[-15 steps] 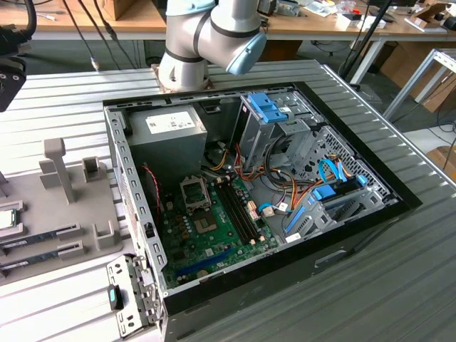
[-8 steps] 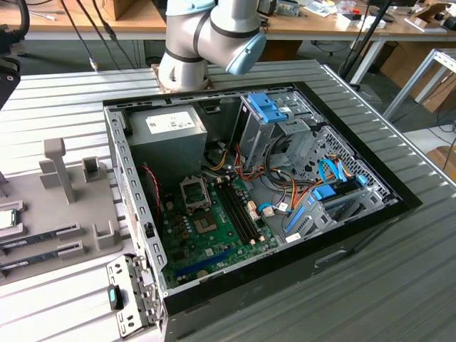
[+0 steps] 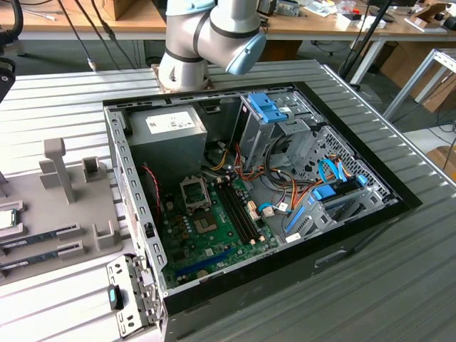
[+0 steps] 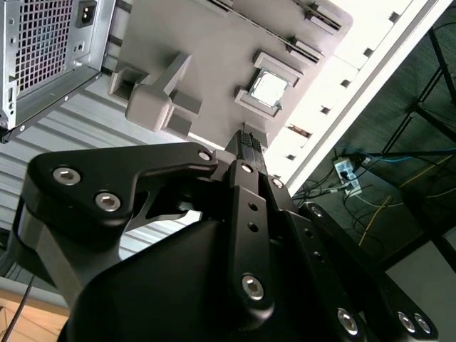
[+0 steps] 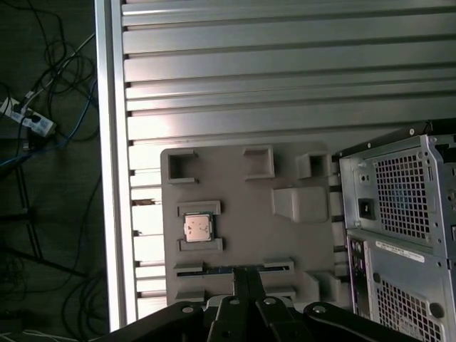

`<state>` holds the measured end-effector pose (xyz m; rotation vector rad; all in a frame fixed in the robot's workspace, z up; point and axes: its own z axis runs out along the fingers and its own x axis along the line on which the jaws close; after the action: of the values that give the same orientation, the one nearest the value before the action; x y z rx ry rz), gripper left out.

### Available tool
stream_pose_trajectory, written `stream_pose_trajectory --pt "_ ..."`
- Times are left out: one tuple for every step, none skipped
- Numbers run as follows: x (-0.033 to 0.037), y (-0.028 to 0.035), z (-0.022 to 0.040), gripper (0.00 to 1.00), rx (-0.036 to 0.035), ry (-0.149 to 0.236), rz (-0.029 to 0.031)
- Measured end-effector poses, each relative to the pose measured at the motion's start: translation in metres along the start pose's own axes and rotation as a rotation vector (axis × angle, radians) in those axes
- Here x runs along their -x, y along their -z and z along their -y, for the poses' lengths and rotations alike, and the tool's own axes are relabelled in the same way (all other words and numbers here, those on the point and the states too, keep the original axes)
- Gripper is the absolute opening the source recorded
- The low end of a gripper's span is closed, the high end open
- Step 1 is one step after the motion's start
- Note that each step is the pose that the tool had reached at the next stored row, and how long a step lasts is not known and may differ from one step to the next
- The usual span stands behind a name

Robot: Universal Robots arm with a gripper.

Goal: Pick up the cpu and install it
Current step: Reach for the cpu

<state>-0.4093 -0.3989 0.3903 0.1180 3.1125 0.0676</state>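
Hovering over the grey tray (image 5: 242, 208), the pincer (image 5: 247, 272) has its fingers (image 5: 241, 283) pressed together, gripping nothing. The cpu (image 5: 199, 227) lies flat, metal top up, in a walled pocket of that tray, likely to keep it square for a grasp from above; in the exterior view it sits at the far left edge. The computer case (image 3: 349, 231) lies open side up, mid-frame, baring its green board (image 3: 214, 246).

site: robotics lab/workshop | slatted metal worktable (image 5: 285, 71) beneath the pincer (image 5: 247, 274) | grey parts fixture (image 5: 249, 214) ahead of its tips | opened computer case (image 5: 399, 206) to one side | power strip (image 5: 28, 117) on the floor beyond the table edge | cluttered wooden benches (image 3: 320, 27) farther off
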Motion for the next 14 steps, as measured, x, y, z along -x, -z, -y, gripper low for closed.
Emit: stream_pose_trajectory --pt "-0.001 0.0 0.0001 0.11 0.0 0.0 0.0" --pt "-0.0017 0.0 0.0001 0.11 0.0 0.0 0.0" --pt "-0.0031 0.0001 0.0002 0.11 0.0 0.0 0.0" --pt "-0.0039 0.0001 0.0003 0.11 0.0 0.0 0.0" --pt "-0.0043 0.0001 0.0003 0.11 0.0 0.0 0.0" --pt "-0.0047 0.0001 0.0004 0.11 0.0 0.0 0.0" --pt "-0.0052 0.0001 0.0004 0.11 0.0 0.0 0.0" --pt "-0.0059 0.0001 0.0004 0.11 0.0 0.0 0.0" --pt "-0.007 0.0001 0.0005 0.11 0.0 0.0 0.0" --pt "-0.0081 0.0001 0.0006 0.11 0.0 0.0 0.0" --pt "-0.0086 0.0001 0.0007 0.11 0.0 0.0 0.0" --pt "-0.0092 0.0002 0.0007 0.11 0.0 0.0 0.0" --pt "-0.0103 0.0002 0.0008 0.11 0.0 0.0 0.0" --pt "-0.011 0.0002 0.0008 0.11 0.0 0.0 0.0"
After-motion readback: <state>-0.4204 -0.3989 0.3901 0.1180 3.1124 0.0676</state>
